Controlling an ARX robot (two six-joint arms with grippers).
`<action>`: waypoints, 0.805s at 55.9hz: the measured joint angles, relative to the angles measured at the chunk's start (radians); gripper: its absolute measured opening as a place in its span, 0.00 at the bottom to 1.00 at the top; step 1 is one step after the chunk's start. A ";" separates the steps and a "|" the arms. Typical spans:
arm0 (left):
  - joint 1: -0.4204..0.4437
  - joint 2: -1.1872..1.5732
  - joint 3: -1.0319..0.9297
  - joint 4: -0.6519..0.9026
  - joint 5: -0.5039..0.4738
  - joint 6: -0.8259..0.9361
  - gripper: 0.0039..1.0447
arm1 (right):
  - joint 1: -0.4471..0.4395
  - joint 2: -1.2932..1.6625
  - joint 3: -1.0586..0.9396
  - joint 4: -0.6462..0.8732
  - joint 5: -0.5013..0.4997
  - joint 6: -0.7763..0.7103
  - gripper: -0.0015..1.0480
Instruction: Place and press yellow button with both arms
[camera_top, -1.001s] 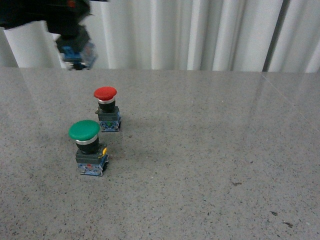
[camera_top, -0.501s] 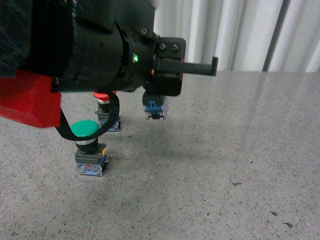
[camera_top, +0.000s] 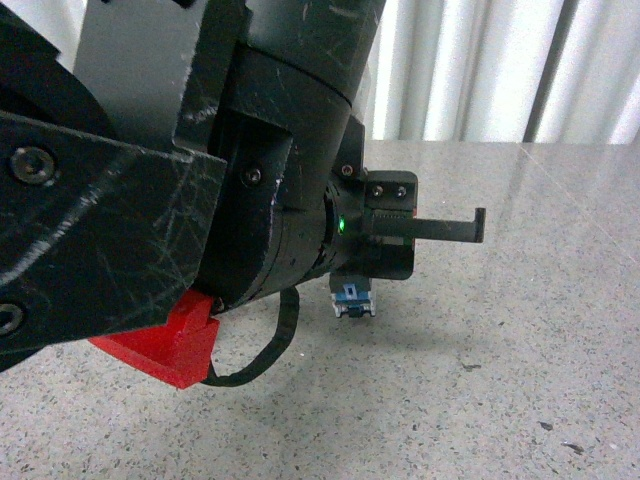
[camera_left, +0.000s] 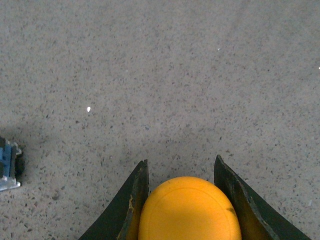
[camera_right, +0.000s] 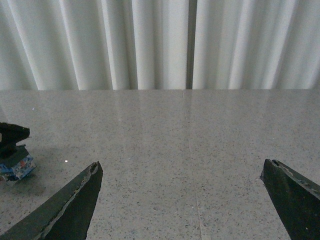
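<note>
My left gripper (camera_left: 181, 159) is shut on the yellow button (camera_left: 190, 210). Its yellow cap sits between the two black fingers (camera_left: 131, 200). In the front view the bulky black left arm (camera_top: 200, 200) fills the left half. The button's blue-grey base (camera_top: 352, 298) hangs from it just above the table, near the middle. My right gripper (camera_right: 181, 167) is open and empty over bare table. In its view a blue-grey base (camera_right: 15, 166) under a black finger shows at the left edge. The right arm is out of the front view.
The grey speckled table (camera_top: 520, 350) runs back to white curtains (camera_top: 480, 70). Another button's blue base (camera_left: 9, 165) shows at the edge of the left wrist view. The green and red buttons are hidden behind the left arm in the front view.
My left arm has swung from the far left to the table's middle and come down, carrying the button. It now hides the green and red buttons.
</note>
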 joint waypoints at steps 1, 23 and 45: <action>-0.002 0.004 0.000 0.000 -0.004 -0.003 0.32 | 0.000 0.000 0.000 0.000 0.000 0.000 0.94; -0.004 0.032 0.014 0.003 -0.025 -0.043 0.49 | 0.000 0.000 0.000 0.000 0.000 0.000 0.94; 0.238 -0.545 -0.262 0.244 -0.166 0.386 0.94 | 0.000 0.000 0.000 0.000 0.000 0.000 0.94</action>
